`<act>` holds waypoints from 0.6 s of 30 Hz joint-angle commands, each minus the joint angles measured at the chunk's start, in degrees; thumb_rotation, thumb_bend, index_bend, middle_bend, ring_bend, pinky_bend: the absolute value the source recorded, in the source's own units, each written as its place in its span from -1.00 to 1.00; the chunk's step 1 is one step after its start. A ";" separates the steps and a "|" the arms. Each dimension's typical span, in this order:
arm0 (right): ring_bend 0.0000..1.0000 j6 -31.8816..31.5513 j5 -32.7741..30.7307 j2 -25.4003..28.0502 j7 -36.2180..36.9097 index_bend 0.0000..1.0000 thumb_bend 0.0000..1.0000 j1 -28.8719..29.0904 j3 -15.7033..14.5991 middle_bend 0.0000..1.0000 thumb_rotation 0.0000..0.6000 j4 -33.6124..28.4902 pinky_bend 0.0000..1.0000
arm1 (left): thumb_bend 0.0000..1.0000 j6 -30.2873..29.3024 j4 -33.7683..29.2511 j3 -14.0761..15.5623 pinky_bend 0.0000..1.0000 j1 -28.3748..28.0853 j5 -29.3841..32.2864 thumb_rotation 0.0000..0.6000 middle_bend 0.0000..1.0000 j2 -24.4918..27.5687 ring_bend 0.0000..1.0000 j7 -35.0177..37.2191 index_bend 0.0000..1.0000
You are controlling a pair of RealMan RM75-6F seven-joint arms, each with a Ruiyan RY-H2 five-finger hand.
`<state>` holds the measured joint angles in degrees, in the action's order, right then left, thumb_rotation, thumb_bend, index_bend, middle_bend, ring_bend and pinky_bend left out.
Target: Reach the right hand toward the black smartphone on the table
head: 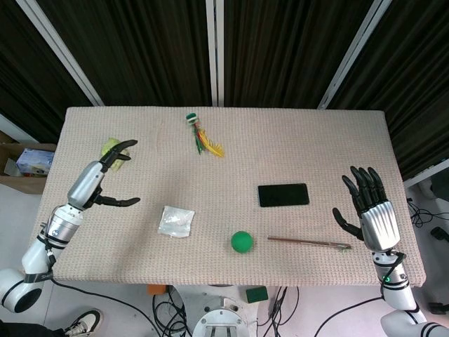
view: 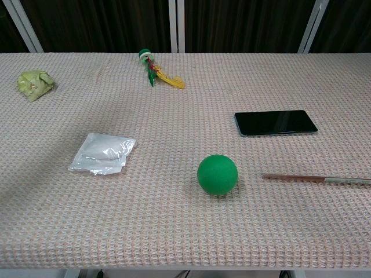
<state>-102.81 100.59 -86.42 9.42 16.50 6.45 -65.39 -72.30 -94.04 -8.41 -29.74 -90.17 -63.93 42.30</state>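
Fingers apart and holding nothing, the right hand (head: 368, 205) hovers over the right edge of the worktop (head: 316, 140), well to the right of the black smartphone (head: 283, 194), which lies flat and screen-up on the woven cloth. Nearer the front edge sit a green ball (head: 242, 241) and a thin stick (head: 309, 243), the stick lying between phone and front edge. Over the left side, the left hand (head: 112, 172) is likewise spread and empty, its fingertips near a crumpled yellow-green lump (head: 112, 148).

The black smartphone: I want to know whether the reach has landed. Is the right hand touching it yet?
No. In the head view the right hand hangs open near the table's right edge, clear of the black smartphone.
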 commanded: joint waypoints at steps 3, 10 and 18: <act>-1.00 0.06 -0.39 -0.46 0.74 -1.00 -0.32 -0.10 -0.14 -1.00 0.99 0.93 -1.00 | -0.97 0.17 0.01 0.19 -0.52 -0.18 0.11 1.00 -0.82 -0.26 -0.84 -0.07 -0.85; -1.00 0.66 -0.55 -0.46 0.78 -1.00 -0.32 0.02 -0.46 -1.00 0.99 1.25 -1.00 | -0.97 -0.06 -0.18 0.34 -0.52 -0.14 0.19 1.00 -0.82 0.01 -0.84 -0.43 -0.85; -1.00 2.10 -1.06 0.36 -0.51 -1.00 -0.32 -0.03 -0.91 -1.00 0.99 -0.25 -1.00 | -0.97 -0.15 0.18 0.69 -0.52 -0.17 0.01 1.00 -0.82 -0.24 -0.84 -0.03 -0.85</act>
<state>-100.79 99.58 -86.15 9.00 16.50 5.61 -65.55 -72.46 -93.88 -7.74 -29.90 -90.15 -64.16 42.27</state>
